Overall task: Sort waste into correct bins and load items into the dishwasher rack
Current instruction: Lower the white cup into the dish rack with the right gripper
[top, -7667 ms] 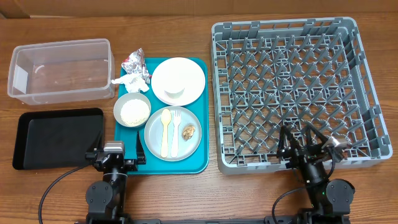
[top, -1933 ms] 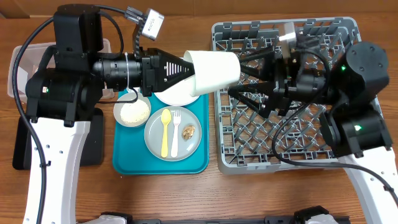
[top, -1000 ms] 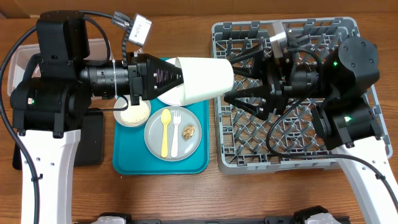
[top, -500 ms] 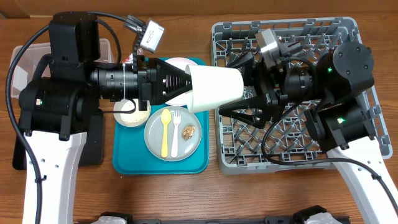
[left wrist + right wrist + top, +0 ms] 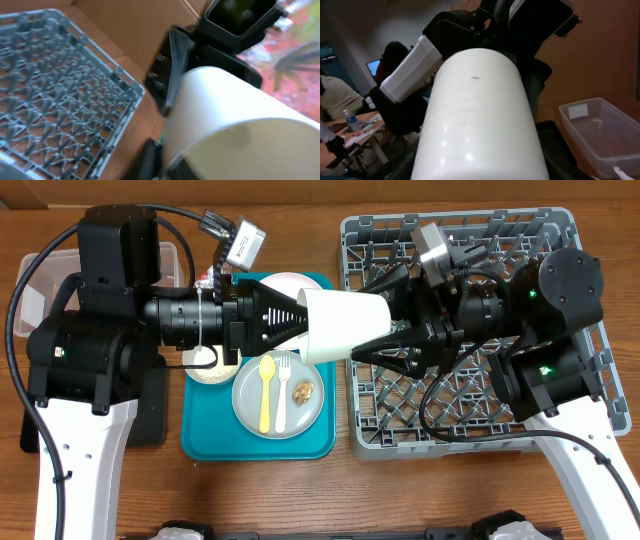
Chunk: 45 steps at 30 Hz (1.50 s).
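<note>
Cup handover, mid-air. The white cup (image 5: 345, 327) lies on its side above the seam between the teal tray (image 5: 200, 435) and the dishwasher rack (image 5: 500, 220), mouth to 9 o'clock, closed end to 3 o'clock, well clear of the counter. The L claw (image 5: 298, 323) comes in from 9 and is pinched together on the cup's rim, as far as I can see from overhead. The L wrist cam shows cup wall, black fingers and part of the rack. The R claw (image 5: 378, 332) comes in from 3 w/ its fingers apart, one either side of the narrow end. I can't tell if they bear on the wall or just straddle it. Main risk imo is timing. If L lets go before R has real bite, the cup drops onto the grey plate (image 5: 245, 395) at its 7 o'clock, where the spoon (image 5: 266, 390) and fork (image 5: 284, 390) lie, or clips the rack wall and rolls off. Second risk: the wall is smooth and tapered, so a squeeze near the small end could squirt it out. Third: if both are clamped and either arm pulls, the thin cup may buckle or twist loose. The two claws also sit very near each other, so a small slip in aim could knock fingers together.
</note>
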Available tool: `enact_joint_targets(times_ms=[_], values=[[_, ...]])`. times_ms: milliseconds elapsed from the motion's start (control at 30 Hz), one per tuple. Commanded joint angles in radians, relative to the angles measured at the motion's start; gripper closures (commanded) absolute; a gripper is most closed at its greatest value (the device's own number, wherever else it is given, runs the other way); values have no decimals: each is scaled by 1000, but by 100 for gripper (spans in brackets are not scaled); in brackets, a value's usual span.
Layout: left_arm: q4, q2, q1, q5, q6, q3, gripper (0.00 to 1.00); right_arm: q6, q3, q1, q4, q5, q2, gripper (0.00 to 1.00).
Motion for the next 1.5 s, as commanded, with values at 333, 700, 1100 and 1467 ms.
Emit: enact_joint_targets(times_ms=[333,700,1100,1467], values=[[-5,-115,123,-216,-35,157,17,262,19,-63,-33,182,-29,62],[-85,-189,125,-399,-45,196,21,171,20,-121,-573,923,-32,63],[-155,-185,125,-542,-25,195,19,92,135,-158,-1403,1656,-38,64],[-200,-177,125,-580,-22,195,15,-81,129,-405,-1590,1502,122,66]])
